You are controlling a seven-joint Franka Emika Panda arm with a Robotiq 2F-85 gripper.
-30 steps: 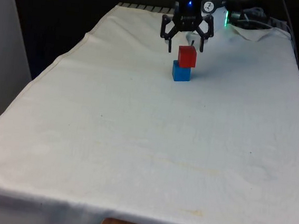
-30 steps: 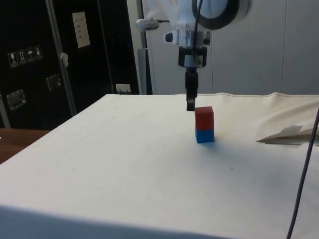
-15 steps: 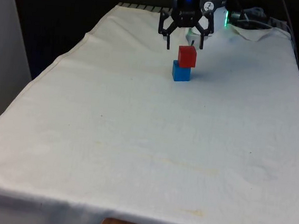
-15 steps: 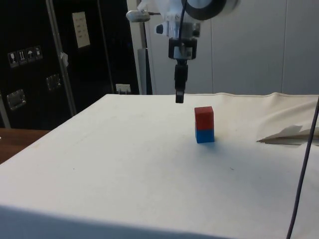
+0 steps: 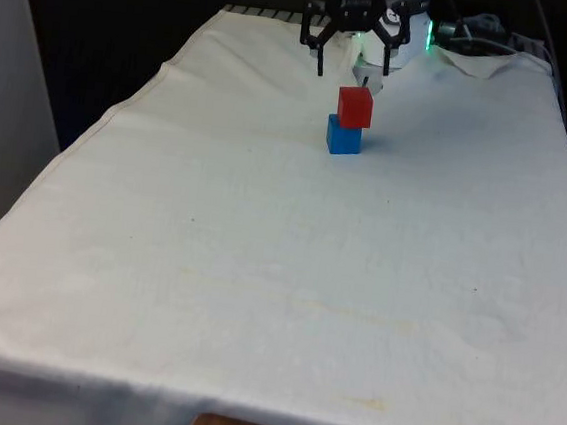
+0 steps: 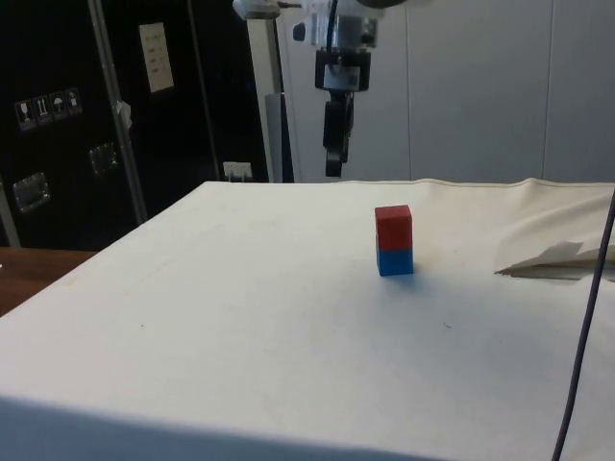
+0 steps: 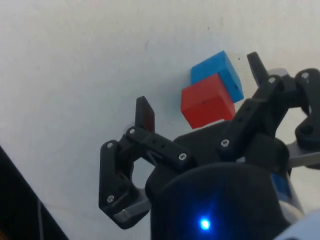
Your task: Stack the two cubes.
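- The white cloth (image 5: 258, 270) covers the table.
- The gripper (image 5: 350, 66) hangs above and in front of the stack, fingers spread wide, holding nothing.
- The red cube (image 5: 354, 107) sits on the blue cube (image 5: 343, 139), slightly offset.

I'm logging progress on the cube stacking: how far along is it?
Done: the red cube sits on top of the blue cube on the white cloth, slightly offset. In hand: nothing; the gripper is open, raised above and apart from the stack. Left: seemingly nothing beyond the arm clearing away.
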